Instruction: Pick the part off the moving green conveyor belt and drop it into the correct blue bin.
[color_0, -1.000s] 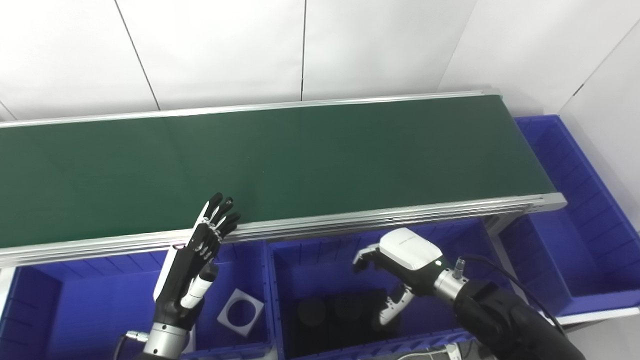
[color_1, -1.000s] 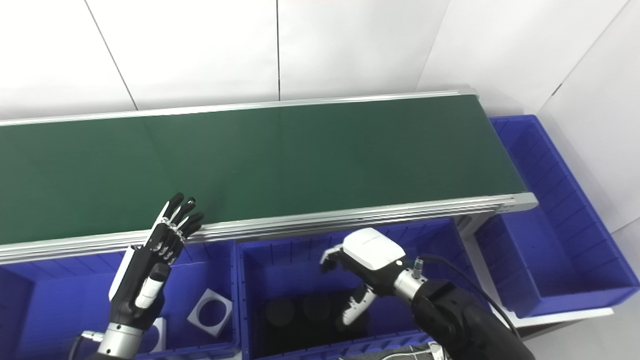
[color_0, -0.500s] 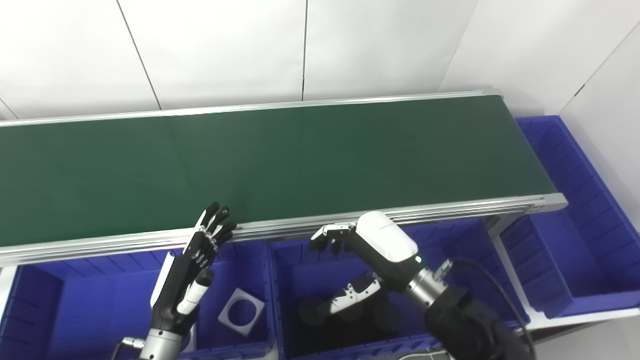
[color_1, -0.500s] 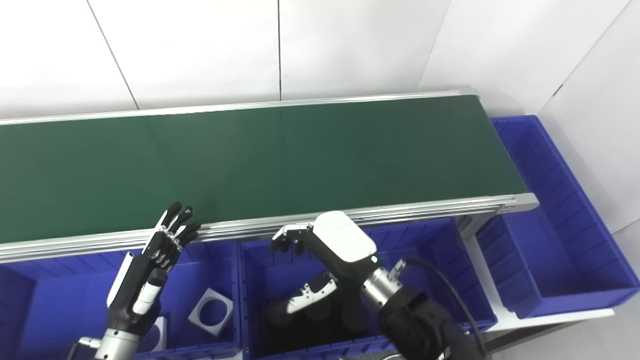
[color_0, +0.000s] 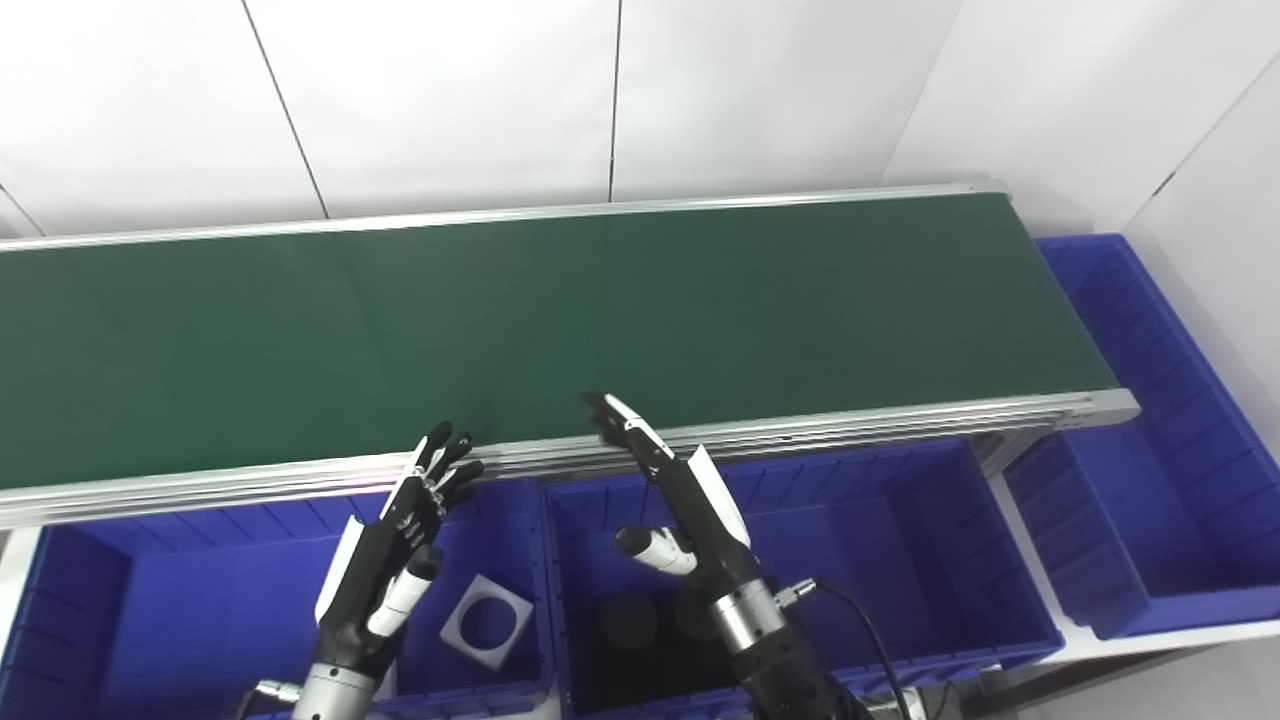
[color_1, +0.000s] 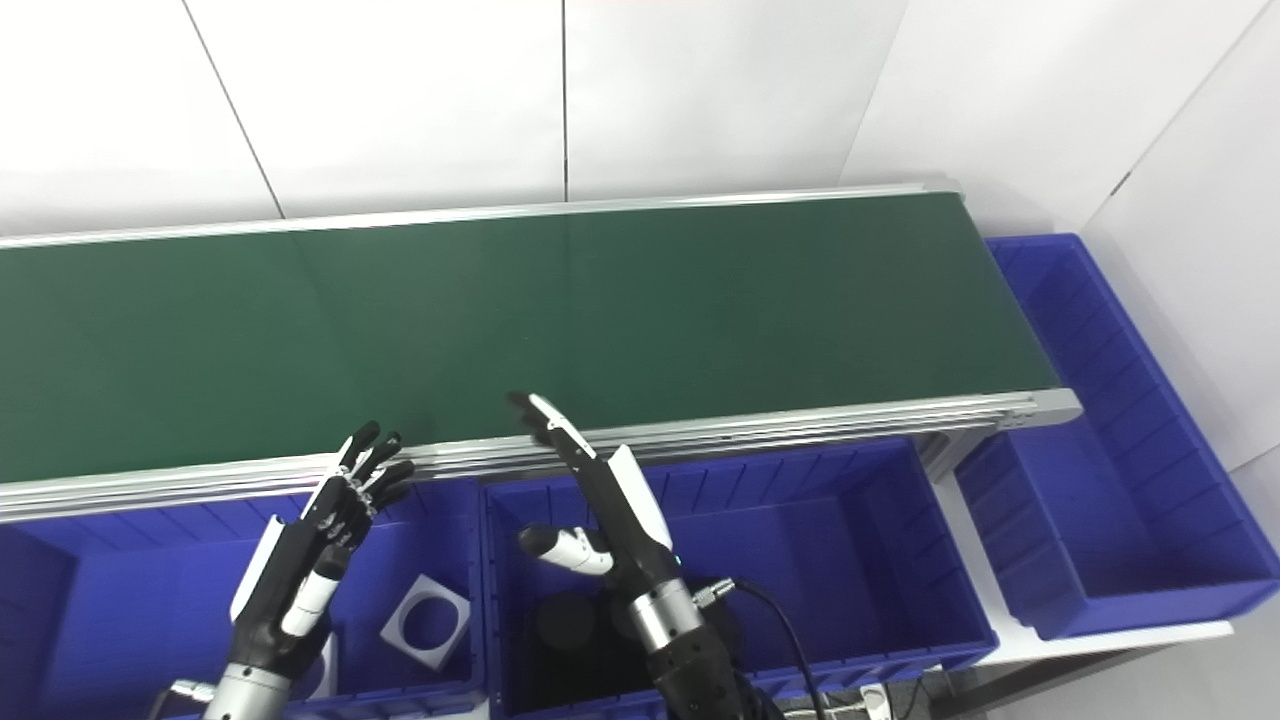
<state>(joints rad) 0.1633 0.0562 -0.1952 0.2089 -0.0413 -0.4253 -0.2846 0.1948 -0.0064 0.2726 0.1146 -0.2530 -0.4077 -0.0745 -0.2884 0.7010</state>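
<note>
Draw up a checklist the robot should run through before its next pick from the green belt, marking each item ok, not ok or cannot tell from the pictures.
1. A part is on the conveyor belt to pick: not ok, the visible belt is bare.
2. Left hand free: ok, open, fingers spread, holding nothing.
3. Right hand free: ok, open, fingertips at the belt's near rail, holding nothing.
4. Middle bin has room: ok, only black round parts at its near end.
5. Left bin has room: ok, a white square part with a round hole lies in it.
6. Belt running: cannot tell from the pictures.
</note>
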